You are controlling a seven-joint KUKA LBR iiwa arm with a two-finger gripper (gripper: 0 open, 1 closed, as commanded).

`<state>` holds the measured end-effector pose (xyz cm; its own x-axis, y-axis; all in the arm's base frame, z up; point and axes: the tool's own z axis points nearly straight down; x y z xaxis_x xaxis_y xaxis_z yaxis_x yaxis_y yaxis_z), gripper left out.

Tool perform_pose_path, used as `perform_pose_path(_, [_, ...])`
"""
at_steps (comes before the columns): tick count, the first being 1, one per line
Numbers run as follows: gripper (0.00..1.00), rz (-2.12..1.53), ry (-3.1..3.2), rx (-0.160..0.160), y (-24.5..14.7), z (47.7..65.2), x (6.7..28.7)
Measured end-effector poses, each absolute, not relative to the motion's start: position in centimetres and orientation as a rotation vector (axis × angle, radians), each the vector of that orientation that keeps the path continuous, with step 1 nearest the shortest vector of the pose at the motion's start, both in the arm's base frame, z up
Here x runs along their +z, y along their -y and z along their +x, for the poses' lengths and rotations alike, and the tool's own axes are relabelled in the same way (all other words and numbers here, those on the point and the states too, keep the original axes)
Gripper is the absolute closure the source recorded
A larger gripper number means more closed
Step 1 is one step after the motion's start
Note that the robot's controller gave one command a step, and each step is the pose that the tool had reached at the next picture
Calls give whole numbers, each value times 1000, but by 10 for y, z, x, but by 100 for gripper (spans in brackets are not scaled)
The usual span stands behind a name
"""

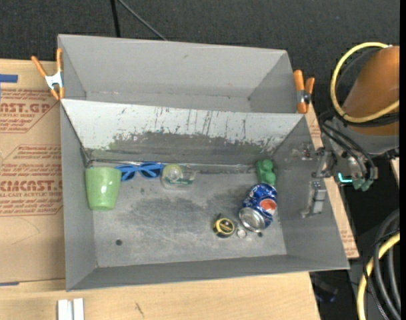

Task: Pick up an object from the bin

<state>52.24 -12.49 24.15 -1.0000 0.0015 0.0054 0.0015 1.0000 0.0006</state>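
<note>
Gripper (pixel 314 204) low over the bare right sloping wall of the grey metal bin (pixel 189 65), reaching in from the right; whether spread or pressed together, impossible to tell. Nearest to it, down on the bin floor just to its left, a crushed blue drinks can (pixel 259 207) with red and white markings, lying tilted, its open end toward the near wall. Just past the can, at the foot of the back wall, a small dark green lump (pixel 266 172). Right beside the can's open end, a tiny silvery bit (pixel 241 232), and next to that a small round black and yellow thing (pixel 223 227). Farther left along the back wall, a clear roundish thing (pixel 175 175), then blue sunglasses (pixel 141 171), then a pale green cup (pixel 103 188) lying in the left corner, just beside the sunglasses. Bin floor dull grey and scuffed; back wall streaked with scratches. Behind the gripper, the arm's orange cover (pixel 383 89), ringed by a yellow cable (pixel 343 65). Around the bin, a pale wooden tabletop (pixel 189 299) on the near side and dark flooring (pixel 256 12) beyond the far side.
</note>
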Motion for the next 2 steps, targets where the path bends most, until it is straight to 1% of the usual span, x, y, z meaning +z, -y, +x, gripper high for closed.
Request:
perform_pose_path(1, [0, -345, 3118, -3, 142, 532, 113])
perform_pose_path(2, [0, -545, 3090, -3, 97, 506, 68])
